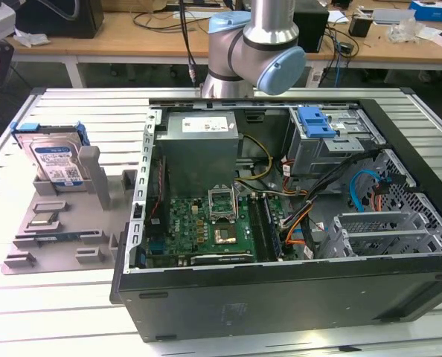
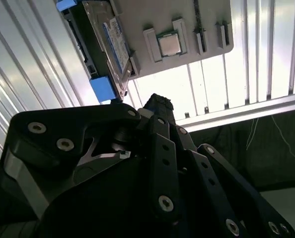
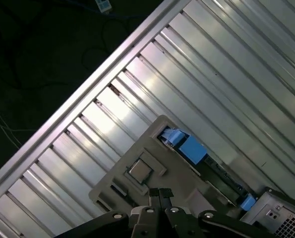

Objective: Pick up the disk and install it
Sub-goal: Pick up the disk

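Leaning in a grey plastic tray (image 1: 61,249), the flat silver disk (image 1: 56,159) sits apart from closed, empty fingers (image 3: 154,194).

Counter (image 1: 35,316) is ribbed, shiny metal; the disk (image 1: 56,160) silver metal framed in blue plastic; the tray (image 1: 57,249) matt grey plastic

Tool (image 3: 160,192) closed tight, gripping nothing

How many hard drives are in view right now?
1. The disk stands on edge in the grey holder tray on the exterior view's left, outside the computer case. The drive cage may hide others.
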Motion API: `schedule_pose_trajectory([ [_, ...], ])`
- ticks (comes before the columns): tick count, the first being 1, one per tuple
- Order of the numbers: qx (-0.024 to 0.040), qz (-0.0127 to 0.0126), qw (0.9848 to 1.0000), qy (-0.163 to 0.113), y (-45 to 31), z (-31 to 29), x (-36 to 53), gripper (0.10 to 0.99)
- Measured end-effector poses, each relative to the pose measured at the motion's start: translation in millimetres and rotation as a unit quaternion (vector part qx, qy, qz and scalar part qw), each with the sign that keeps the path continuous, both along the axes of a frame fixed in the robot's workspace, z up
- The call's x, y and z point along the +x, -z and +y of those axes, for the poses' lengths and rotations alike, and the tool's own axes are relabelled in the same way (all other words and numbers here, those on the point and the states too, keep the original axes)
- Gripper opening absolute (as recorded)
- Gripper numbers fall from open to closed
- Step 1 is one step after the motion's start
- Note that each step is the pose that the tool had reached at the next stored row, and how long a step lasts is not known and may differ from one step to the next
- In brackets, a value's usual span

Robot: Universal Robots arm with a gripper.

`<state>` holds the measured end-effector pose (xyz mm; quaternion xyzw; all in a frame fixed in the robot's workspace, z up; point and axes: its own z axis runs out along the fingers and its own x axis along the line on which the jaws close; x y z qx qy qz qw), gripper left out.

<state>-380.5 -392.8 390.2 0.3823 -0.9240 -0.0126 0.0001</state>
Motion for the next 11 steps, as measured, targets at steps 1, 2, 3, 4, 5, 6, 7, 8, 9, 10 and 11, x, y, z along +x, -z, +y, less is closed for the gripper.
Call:
schedule_pose_trajectory([
  [1, 0.0, 0.0, 1.0, -0.01, 0.0, 0.0, 0.0, 0.106],
  [2, 0.0, 0.0, 0.9999, -0.015, 0.0, 0.0, 0.0, 0.106],
  [3, 0.0, 0.0, 0.9998, -0.022, 0.0, 0.0, 0.0, 0.106],
  [4, 0.0, 0.0, 0.9996, -0.03, 0.0, 0.0, 0.0, 0.106],
  [5, 0.0, 0.0, 0.9993, -0.036, 0.0, 0.0, 0.0, 0.106],
  [6, 0.0, 0.0, 0.9989, -0.048, 0.0, 0.0, 0.0, 0.106],
  [7, 0.0, 0.0, 0.9982, -0.06, 0.0, 0.0, 0.0, 0.106],
  [8, 0.0, 0.0, 0.9976, -0.069, 0.0, 0.0, 0.0, 0.106],
  [9, 0.0, 0.0, 0.9969, -0.079, 0.0, 0.0, 0.0, 0.106],
  [10, 0.0, 0.0, 0.9962, -0.087, 0.0, 0.0, 0.0, 0.106],
  [11, 0.0, 0.0, 0.9957, -0.092, 0.0, 0.0, 0.0, 0.106],
])
